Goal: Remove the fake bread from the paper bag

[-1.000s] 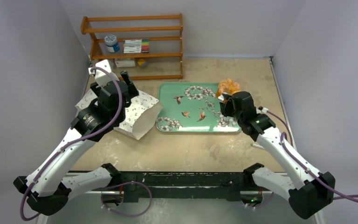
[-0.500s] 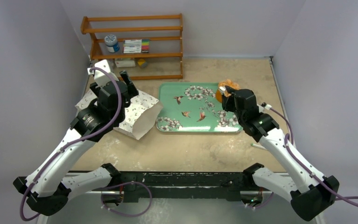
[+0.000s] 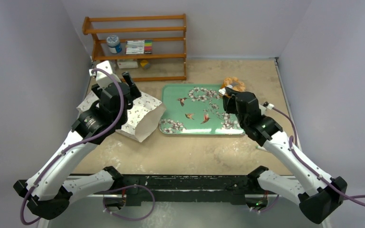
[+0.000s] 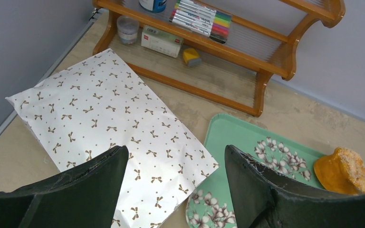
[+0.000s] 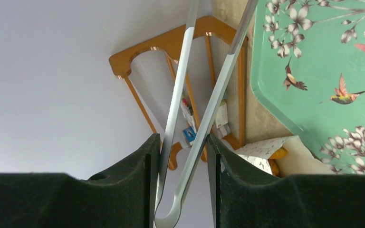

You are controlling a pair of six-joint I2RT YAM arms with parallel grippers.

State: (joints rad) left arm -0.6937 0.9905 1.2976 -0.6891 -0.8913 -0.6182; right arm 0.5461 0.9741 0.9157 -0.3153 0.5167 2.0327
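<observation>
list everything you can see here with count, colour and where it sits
table: one, tan, under everything
shelf: one, brown wood, far left by the wall
jar: one, blue with white lid, on the shelf
markers: one pack, many colours, on the shelf beside the jar
box: one, white, low on the shelf
bag: one, white with dark bows, lying left of the tray
tray: one, green with flowers and birds, mid table
bread: one in the open, golden, at the tray's far right corner; an orange bit shows at the bag's mouth
tongs: one pair, silver, in the right gripper
left gripper: one, black, open above the bag
right gripper: one, black, shut on the tongs
</observation>
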